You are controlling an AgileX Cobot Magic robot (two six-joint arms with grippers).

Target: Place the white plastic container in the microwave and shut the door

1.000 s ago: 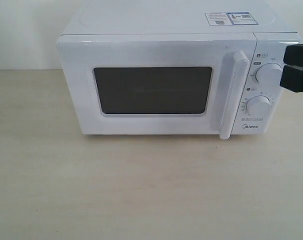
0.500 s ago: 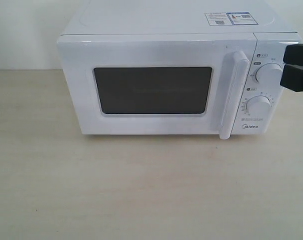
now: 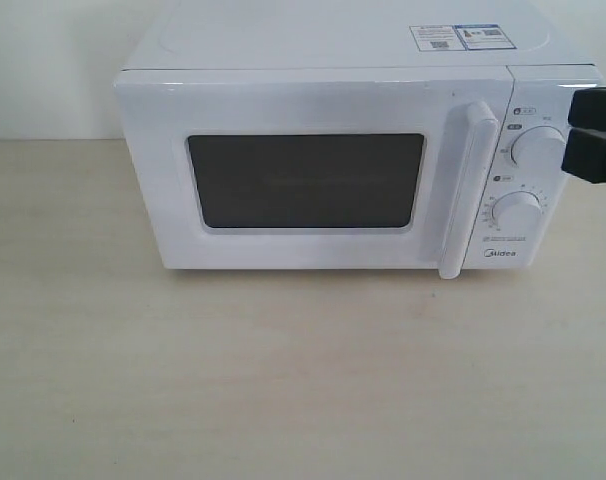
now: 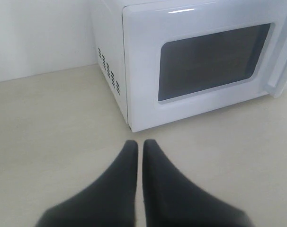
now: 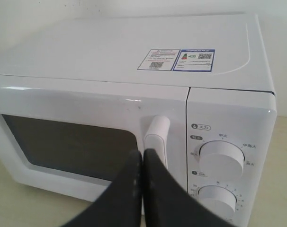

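The white microwave (image 3: 323, 45) stands on the table with its door (image 3: 303, 105) shut; the dark window (image 3: 305, 180) shows nothing inside. The white plastic container is out of view in every frame. My right gripper (image 3: 569, 129) is shut and empty at the exterior view's right edge, level with the upper dial (image 3: 536, 148). In the right wrist view this gripper (image 5: 142, 152) hangs in front of the door handle (image 5: 156, 137), apart from it. My left gripper (image 4: 139, 143) is shut on nothing, high over the table before the microwave's left front corner (image 4: 127, 118).
Light wooden tabletop (image 3: 283, 380) stretches in front of and beside the microwave. A white wall (image 3: 43, 60) stands behind it. Stickers (image 3: 458, 37) lie on the microwave's top, and a lower dial (image 3: 516, 212) sits under the upper one.
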